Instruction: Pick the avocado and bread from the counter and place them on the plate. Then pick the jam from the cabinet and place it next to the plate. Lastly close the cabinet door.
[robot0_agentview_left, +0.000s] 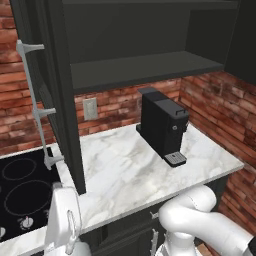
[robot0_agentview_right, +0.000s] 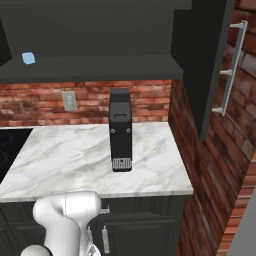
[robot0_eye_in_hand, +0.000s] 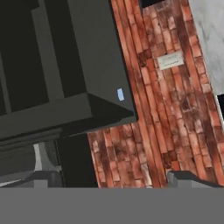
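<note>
The dark cabinet (robot0_agentview_left: 145, 67) stands open above the marble counter (robot0_agentview_left: 125, 172), and its shelves look bare apart from the small blue jam (robot0_agentview_right: 28, 58). One cabinet door (robot0_agentview_left: 60, 100) with a silver bar handle (robot0_agentview_left: 37, 112) swings out at the left; another door (robot0_agentview_right: 207, 60) hangs open on the right side. In the hand view my gripper (robot0_eye_in_hand: 113, 183) is open, its fingertips (robot0_eye_in_hand: 188, 177) wide apart with nothing between them, facing the cabinet (robot0_eye_in_hand: 52, 65) and the brick wall. The avocado, bread and plate are out of view.
A black coffee machine (robot0_agentview_left: 162, 127) stands on the counter (robot0_agentview_right: 75, 155) near the back right. A black stovetop (robot0_agentview_left: 22, 187) lies to the left. A wall outlet (robot0_agentview_left: 90, 108) sits on the brick backsplash. Brick wall closes off the right end (robot0_agentview_right: 210, 165).
</note>
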